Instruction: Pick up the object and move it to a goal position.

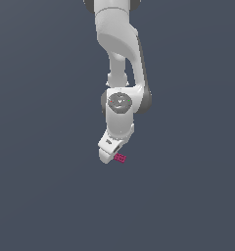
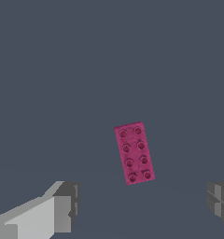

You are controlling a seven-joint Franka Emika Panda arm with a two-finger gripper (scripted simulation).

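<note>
The object is a tiny flat magenta-pink block (image 1: 120, 158) with rows of small round studs, lying on the plain grey-blue surface. In the exterior view my white gripper (image 1: 109, 156) hangs just to the block's left, very near it. In the wrist view the block (image 2: 134, 153) lies between and beyond my two fingertips, its long side slightly tilted. My gripper (image 2: 144, 210) is open wide, with one finger (image 2: 62, 207) and the other finger (image 2: 220, 201) far apart and nothing between them. No goal marker shows.
The white arm (image 1: 120, 54) comes down from the top of the exterior view. The grey-blue surface (image 1: 51, 186) fills the rest of both views, with no other objects or edges visible.
</note>
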